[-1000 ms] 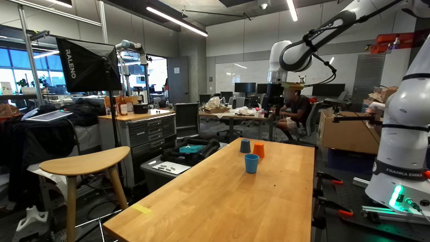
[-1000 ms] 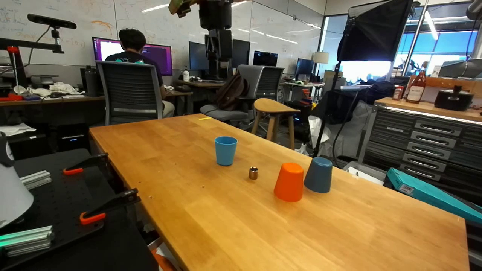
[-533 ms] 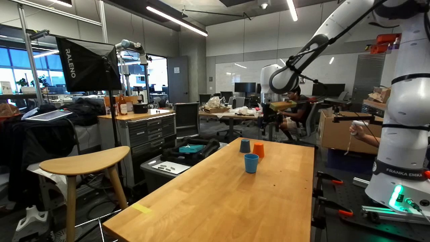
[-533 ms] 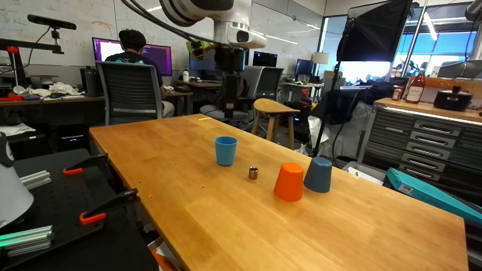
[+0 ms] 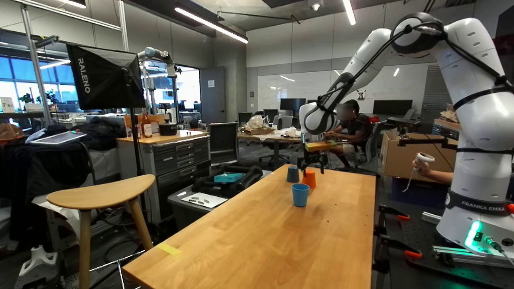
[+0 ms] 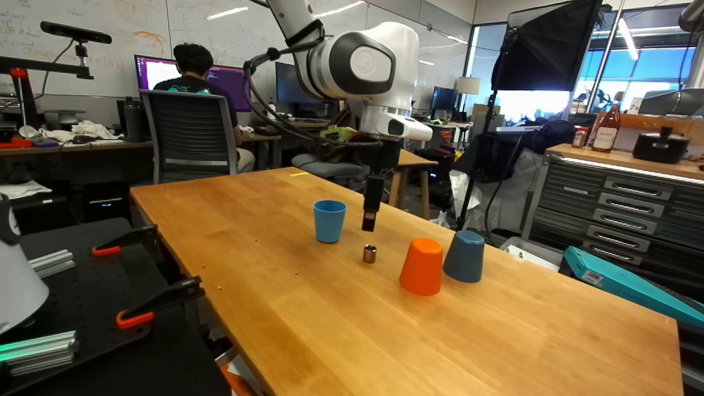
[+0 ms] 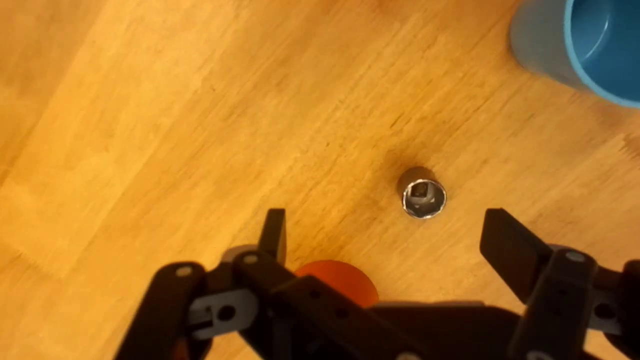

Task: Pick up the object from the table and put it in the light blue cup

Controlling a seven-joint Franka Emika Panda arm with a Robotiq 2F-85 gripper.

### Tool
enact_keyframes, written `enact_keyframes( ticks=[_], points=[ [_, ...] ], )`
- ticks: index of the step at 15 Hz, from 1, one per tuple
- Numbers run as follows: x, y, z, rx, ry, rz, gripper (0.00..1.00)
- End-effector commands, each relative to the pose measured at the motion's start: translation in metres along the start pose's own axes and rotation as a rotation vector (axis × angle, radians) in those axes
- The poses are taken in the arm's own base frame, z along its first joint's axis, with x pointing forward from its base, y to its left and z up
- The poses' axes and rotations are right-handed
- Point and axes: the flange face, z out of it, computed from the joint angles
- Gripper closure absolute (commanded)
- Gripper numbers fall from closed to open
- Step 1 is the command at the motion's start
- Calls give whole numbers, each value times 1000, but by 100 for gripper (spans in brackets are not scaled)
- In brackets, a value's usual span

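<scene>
The gripper (image 7: pixel 386 217) is hovering, jaws apart, presumably at the reaching step. In an exterior view the metal socket (image 6: pixel 369 254) is standing on the table (image 6: pixel 308 313), right of the light blue cup (image 6: pixel 329 223). The next move is calling for centring, then descending; the views are leaving gripper height uncertain.

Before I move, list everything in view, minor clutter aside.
table: 1, tan wood, centre
metal socket: 1, silvery, on table
light blue cup: 1, blue, upright on table
inverted cups: 2, orange and dark blue, on table
clamps: at least 2, black-orange, table edge
stool: 1, pale wood, beside table
softbox: 1, black, background
drawer cabinet: 1, grey, background
chairs: several, grey, background
monitors: several, mostly dark, background
seated person: 1 per exterior view, dark-shirted, background
handheld controller: 1, white, background
arm: 1, white, over table
gripper: 1, black, open above table
</scene>
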Motion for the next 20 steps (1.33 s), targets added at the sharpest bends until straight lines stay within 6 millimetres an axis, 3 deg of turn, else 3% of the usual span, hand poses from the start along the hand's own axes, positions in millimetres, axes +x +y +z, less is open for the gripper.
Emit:
enact_keyframes(
  ticks=[1, 6, 13, 14, 15, 20],
  points=[
    [21, -29, 23, 20, 39, 58, 0],
    [24, -56, 49, 26, 47, 86, 0],
    [28, -56, 74, -5, 34, 106, 0],
    [29, -55, 77, -9, 34, 104, 25],
    [30, -53, 79, -11, 32, 106, 27],
    [32, -51, 81, -5, 13, 113, 67]
  ],
)
